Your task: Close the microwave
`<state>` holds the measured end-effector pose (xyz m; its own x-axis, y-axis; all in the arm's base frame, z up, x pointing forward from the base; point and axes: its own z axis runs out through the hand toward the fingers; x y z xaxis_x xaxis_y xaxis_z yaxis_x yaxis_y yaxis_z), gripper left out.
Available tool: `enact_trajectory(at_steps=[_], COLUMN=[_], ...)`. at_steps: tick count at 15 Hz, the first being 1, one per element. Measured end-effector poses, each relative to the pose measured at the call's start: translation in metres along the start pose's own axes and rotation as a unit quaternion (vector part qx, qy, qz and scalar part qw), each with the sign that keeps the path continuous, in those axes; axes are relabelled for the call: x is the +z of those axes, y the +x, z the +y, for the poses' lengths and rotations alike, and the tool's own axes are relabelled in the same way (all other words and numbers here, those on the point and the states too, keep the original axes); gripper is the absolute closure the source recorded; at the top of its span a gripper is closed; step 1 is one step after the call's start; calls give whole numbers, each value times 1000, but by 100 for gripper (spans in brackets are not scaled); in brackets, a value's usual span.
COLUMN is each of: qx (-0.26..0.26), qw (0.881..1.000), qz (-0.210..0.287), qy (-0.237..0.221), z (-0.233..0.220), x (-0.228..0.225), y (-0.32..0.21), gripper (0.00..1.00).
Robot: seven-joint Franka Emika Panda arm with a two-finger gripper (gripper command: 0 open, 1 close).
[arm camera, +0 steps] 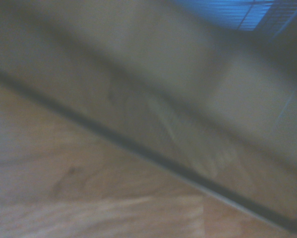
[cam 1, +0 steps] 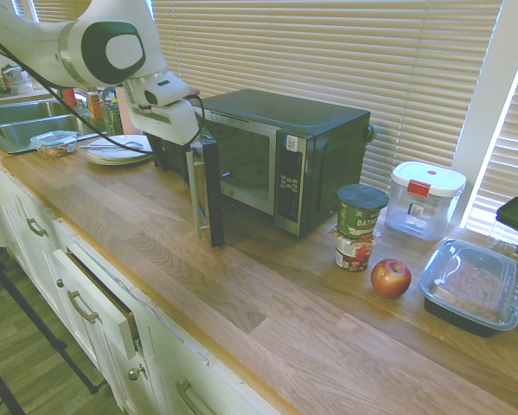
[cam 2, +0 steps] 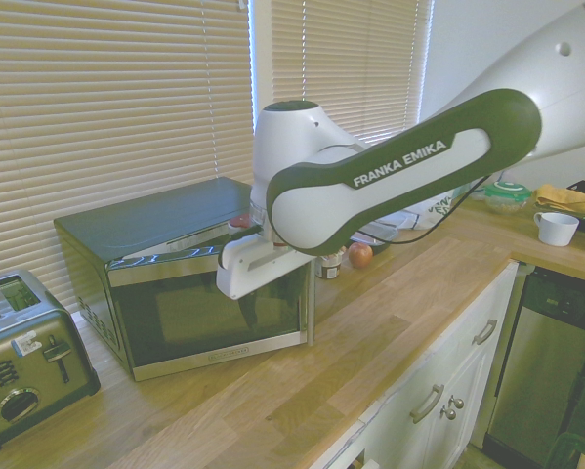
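Countertop: wood-grained surface [cam 1: 267,324], running along a wall with window blinds [cam 1: 328,52]; its front edge lies above white drawers, one of which [cam 1: 96,307] is pulled out.
Microwave: black oven [cam 1: 284,151] on the countertop, near the blinds; its door [cam 1: 208,186] stands open, swung out over the wood, interior partly visible.
Door edge: upright, with the vertical silver handle [cam 1: 195,194] on its outer face.
End effector: gripper, at the outer face of the door; whether wide or narrow cannot be told.
Button-panel side: stacked cups [cam 1: 358,226], an apple [cam 1: 390,278] and lidded containers [cam 1: 473,284] stand beyond the oven.
Opposite side: a toaster [cam 2: 28,357] stands just beside the oven; white plates [cam 1: 118,149] lie near the sink [cam 1: 38,125].
Open room: bare wood between the door's free edge and the countertop's front edge.
Wrist view: blurred dark edge crossing wood grain.
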<state>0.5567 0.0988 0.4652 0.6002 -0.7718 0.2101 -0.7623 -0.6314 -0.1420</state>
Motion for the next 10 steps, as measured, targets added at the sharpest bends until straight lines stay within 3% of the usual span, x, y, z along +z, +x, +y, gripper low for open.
enact_trajectory(at_steps=[7,10], qx=[60,52], qw=[998,998], qz=[20,24], qy=[3,9], z=[-55,-65], x=[13,20], y=[76,97], gripper=[0,0])
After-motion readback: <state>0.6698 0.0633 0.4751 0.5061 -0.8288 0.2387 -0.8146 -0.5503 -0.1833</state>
